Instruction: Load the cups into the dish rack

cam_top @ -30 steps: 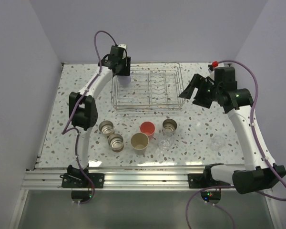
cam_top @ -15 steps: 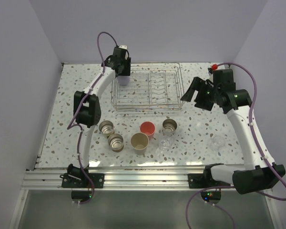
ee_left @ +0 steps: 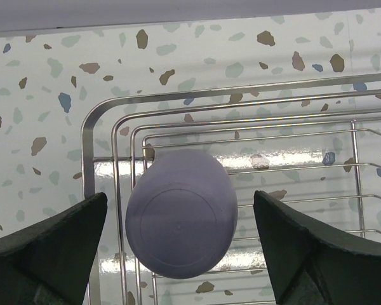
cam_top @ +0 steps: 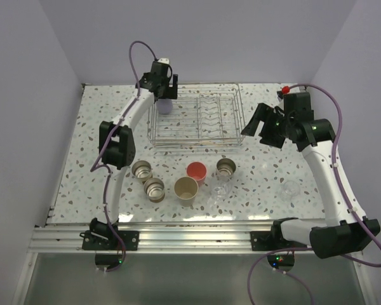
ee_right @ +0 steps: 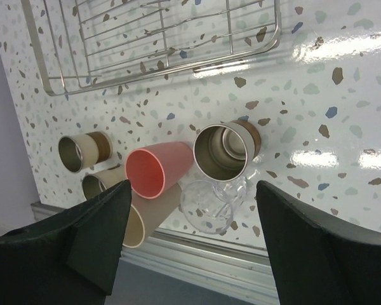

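Speckled terrazzo counter, lavender walls. Dish rack sits at 12 o'clock.

Left gripper is wide open, fingers either side of the lavender cup, not touching it. The cup is base-up in the rack's 10 o'clock corner; can't tell if it's seated on the grid.

Right gripper is wide open and empty, hanging at the rack's 3 o'clock.

On the counter at the rack's 6 o'clock: metal cups x3, red cup, tan cup, clear cup. The clear cup's outline is faint. The tan cup is partly cut off by a finger in the right wrist view.
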